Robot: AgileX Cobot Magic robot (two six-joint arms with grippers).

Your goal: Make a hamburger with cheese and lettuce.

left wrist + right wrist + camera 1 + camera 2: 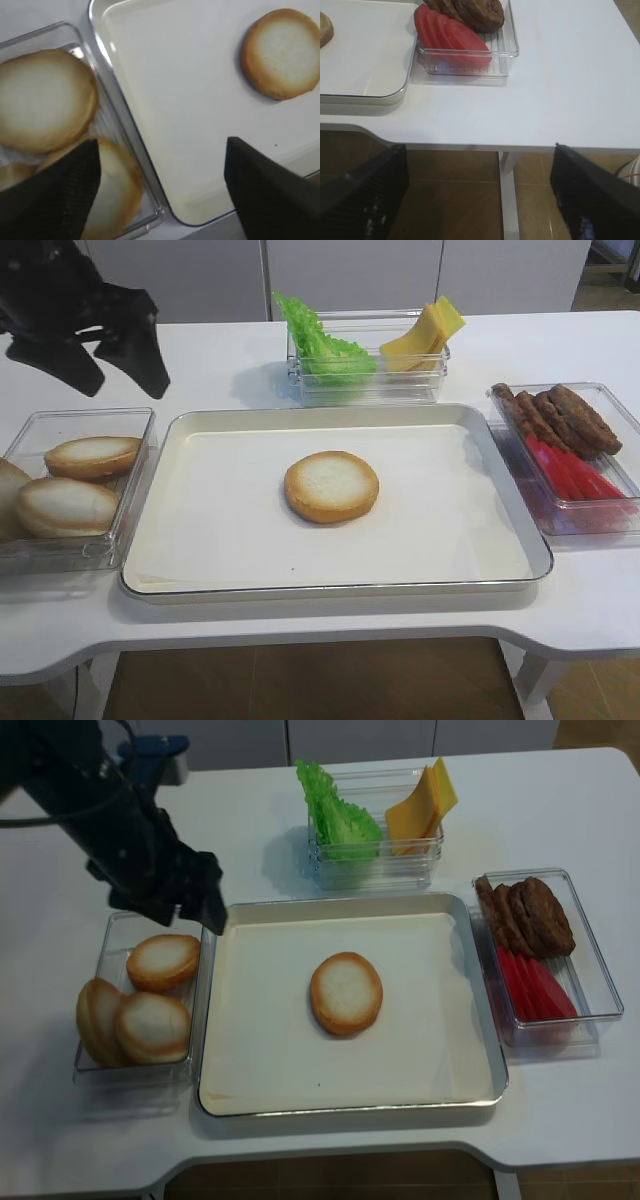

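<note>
Bun half (pixel 331 486) lies cut face up at tray (pixel 470 570) centre. Lettuce (pixel 322 343) and cheese (pixel 425 332) stand in the far bin: light, limp, tearable. Pinch each by its upper edge. Both jaws wide open, empty.

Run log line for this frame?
stage: bun half on tray | cheese, lettuce still binned | left end effector open above bun bin | right end effector open, off-table

Bright even light, blurry left-wrist view
</note>
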